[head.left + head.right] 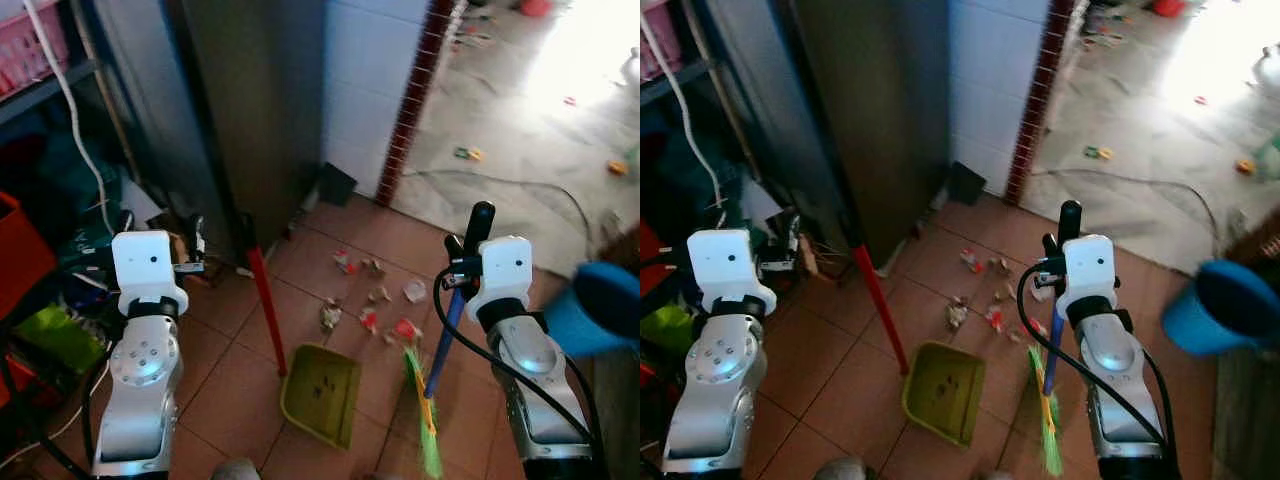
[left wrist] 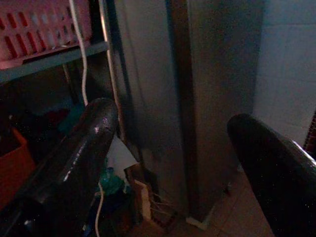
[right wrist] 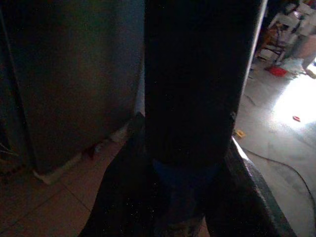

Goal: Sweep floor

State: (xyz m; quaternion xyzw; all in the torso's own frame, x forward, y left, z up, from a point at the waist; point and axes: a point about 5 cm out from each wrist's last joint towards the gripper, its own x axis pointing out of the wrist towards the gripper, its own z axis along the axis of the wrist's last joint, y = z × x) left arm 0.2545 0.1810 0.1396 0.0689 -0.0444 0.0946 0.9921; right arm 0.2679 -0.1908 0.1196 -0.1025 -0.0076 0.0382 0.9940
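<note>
The sweeping looks to be in its gathering stage: the right end effector (image 1: 467,250) is clamped on the dark top of the broom handle (image 1: 447,330), whose blue shaft slants down to the green bristles (image 1: 425,420) resting on the floor (image 1: 230,380) near the robot, just right of the yellow-green dustpan (image 1: 322,392). The scraps of litter (image 1: 370,300) lie scattered on the tiles just beyond the pan's far edge, none of them inside it as far as can be made out. The dustpan's red pole (image 1: 265,305) stands up from its left side, unheld; the left end effector (image 1: 190,255) hovers left of that pole, and the left wrist view shows its fingers (image 2: 81,158) apart with nothing between them. By my reading, the next move calls for carrying the bristles out past the litter and drawing them back toward the pan's mouth, possibly with the left arm steadying the pole. The upper part of the pole merges with the dark cabinet (image 1: 250,110) behind it, the right wrist view is filled in the middle by the dark handle, and a blue bucket (image 1: 600,305) at the right is cut off by the frame.
</note>
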